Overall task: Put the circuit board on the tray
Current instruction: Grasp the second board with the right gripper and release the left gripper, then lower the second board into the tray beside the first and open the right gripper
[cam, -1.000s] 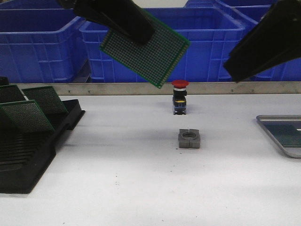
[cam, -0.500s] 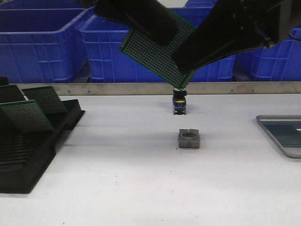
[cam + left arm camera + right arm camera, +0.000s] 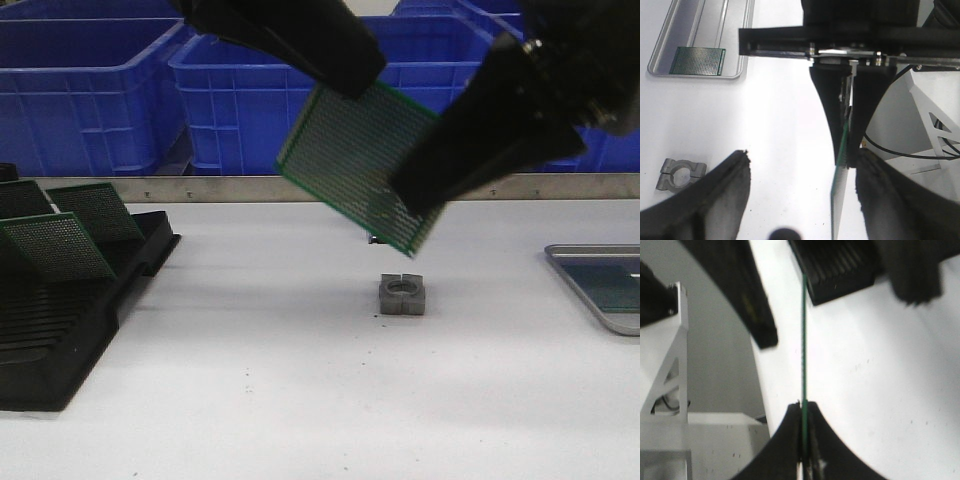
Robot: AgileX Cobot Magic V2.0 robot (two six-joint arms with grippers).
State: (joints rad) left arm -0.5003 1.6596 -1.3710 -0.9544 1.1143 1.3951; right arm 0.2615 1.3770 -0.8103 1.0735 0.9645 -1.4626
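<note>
A green perforated circuit board hangs tilted in the air above the table's middle. My right gripper is shut on its lower right edge; the right wrist view shows the jaws pinching the thin green edge. My left gripper is at the board's upper edge. In the left wrist view its jaws stand wide open, with the board's edge between them, close to one finger. The grey metal tray lies at the table's right edge, also in the left wrist view, with another green board in it.
A black slotted rack with several green boards stands at the left. A small grey clamp block lies mid-table under the held board. Blue crates line the back behind a metal strip.
The board has moved right and lower. My right gripper has swung in from the right and closed on the board's lower right edge.
</note>
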